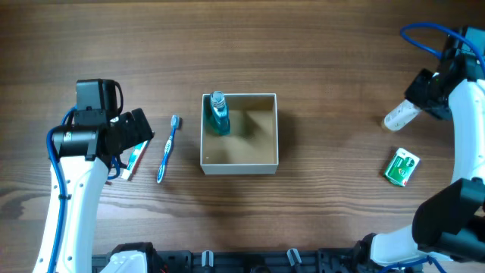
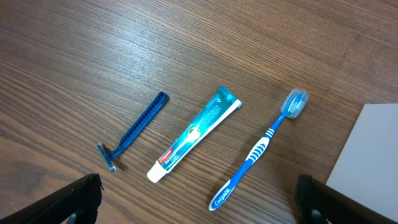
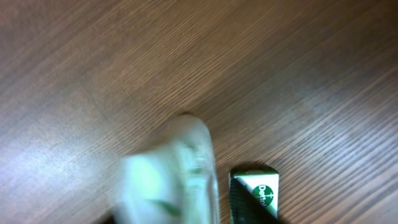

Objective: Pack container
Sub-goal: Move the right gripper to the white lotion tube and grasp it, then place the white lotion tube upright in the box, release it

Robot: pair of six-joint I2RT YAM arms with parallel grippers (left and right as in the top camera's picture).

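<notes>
The container (image 1: 265,163) is a square white-walled box with a tan inside, at mid-table. A teal bottle (image 1: 219,114) stands in its far left corner. A blue toothbrush (image 1: 168,148) lies left of it, and a toothpaste tube (image 1: 135,159) lies further left. My left gripper (image 1: 135,130) hovers open and empty over the toothpaste. The left wrist view shows a blue razor (image 2: 134,132), the toothpaste (image 2: 196,132), the toothbrush (image 2: 261,149) and the container's wall (image 2: 367,155). My right gripper (image 1: 418,98) is shut on a white tube (image 1: 400,115), which is blurred in the right wrist view (image 3: 171,174).
A green Dettol soap pack (image 1: 402,167) lies at the right, below the right gripper, and shows in the right wrist view (image 3: 256,193). The razor is hidden under my left arm in the overhead view. The table is dark wood.
</notes>
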